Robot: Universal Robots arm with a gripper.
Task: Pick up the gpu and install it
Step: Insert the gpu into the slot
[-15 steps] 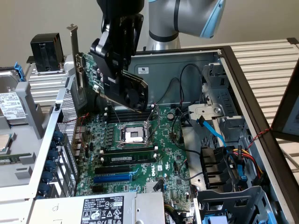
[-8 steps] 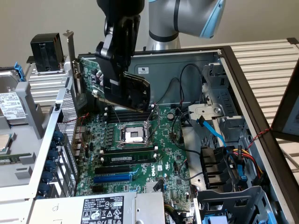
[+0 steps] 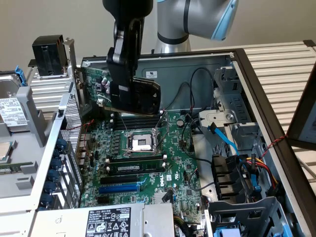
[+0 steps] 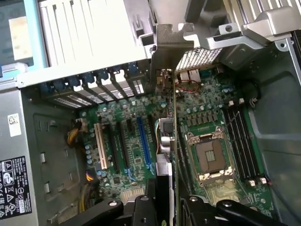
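The gpu, a green card with a black cooler block and a metal bracket, hangs tilted in the air above the motherboard, over the area beside the CPU socket. My gripper is shut on it from above. In the wrist view the gpu appears edge-on between my fingers, its bracket pointing toward the rear slot openings. It floats between the blue slot and the CPU socket, touching neither.
The open computer case has a power supply at the front and a drive cage with cables on the exterior view's right. Black memory sticks sit beside the socket. A hard drive lies outside the case on the exterior view's left.
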